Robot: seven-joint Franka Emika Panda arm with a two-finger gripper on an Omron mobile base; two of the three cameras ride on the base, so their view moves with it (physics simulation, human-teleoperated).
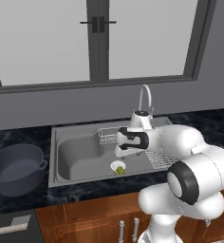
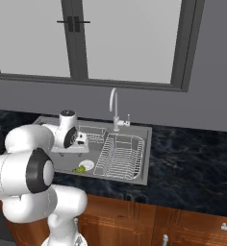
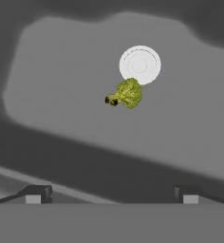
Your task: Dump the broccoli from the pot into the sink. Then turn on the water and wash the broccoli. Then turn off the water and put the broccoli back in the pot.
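Two-finger gripper (image 3: 111, 197) wide open, holds nothing, hovers above tiny yellow-green broccoli (image 3: 128, 93) beside round white drain (image 3: 139, 65) in grey steel sink (image 1: 76, 156). Risk: small lumpy floret may slip from fingers.

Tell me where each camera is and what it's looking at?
Left base view: behind the arm's left, looking down at the sink, pot, broccoli; arm at lower right.
Right base view: behind its right, facing the sink, faucet; arm at lower left.
Hand view: on the hand, looking down at the broccoli beside the drain; open gripper fingertips at bottom.
All share the broccoli.
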